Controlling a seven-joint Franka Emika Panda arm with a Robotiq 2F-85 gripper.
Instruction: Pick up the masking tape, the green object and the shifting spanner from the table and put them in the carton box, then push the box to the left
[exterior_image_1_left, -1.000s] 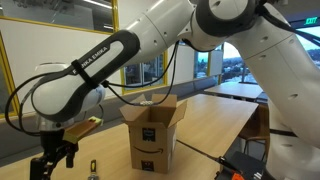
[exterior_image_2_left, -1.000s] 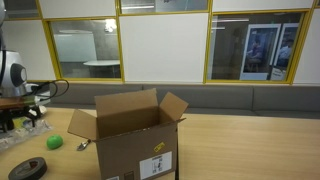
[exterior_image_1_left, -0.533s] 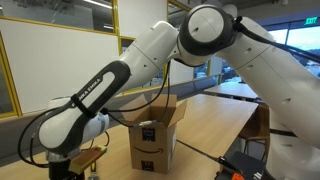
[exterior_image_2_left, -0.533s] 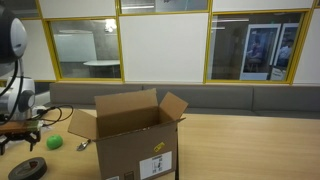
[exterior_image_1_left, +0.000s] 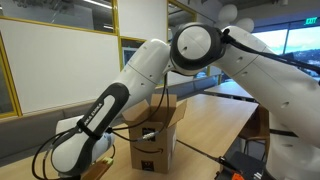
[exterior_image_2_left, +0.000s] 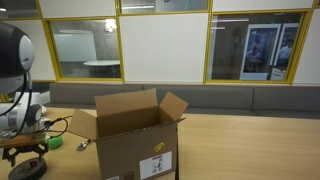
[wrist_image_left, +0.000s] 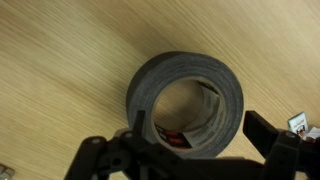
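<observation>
My hand (wrist_image_left: 200, 130) hangs spread open astride the masking tape (wrist_image_left: 185, 68), flat on the counter (wrist_image_left: 60, 60) mid-frame, so I judge nothing packed yet: the green object (exterior_image_2_left: 55, 143) waits lower left beside the carton box (exterior_image_2_left: 135, 140).

We see a white wall (exterior_image_2_left: 165, 48) flanked by yellow-framed windows (exterior_image_2_left: 258, 45), with a grey bench (exterior_image_2_left: 240, 100) running beneath. Behind the left glass we note a round table (exterior_image_2_left: 100, 65); daylight enters through a far window (exterior_image_1_left: 300, 45)
</observation>
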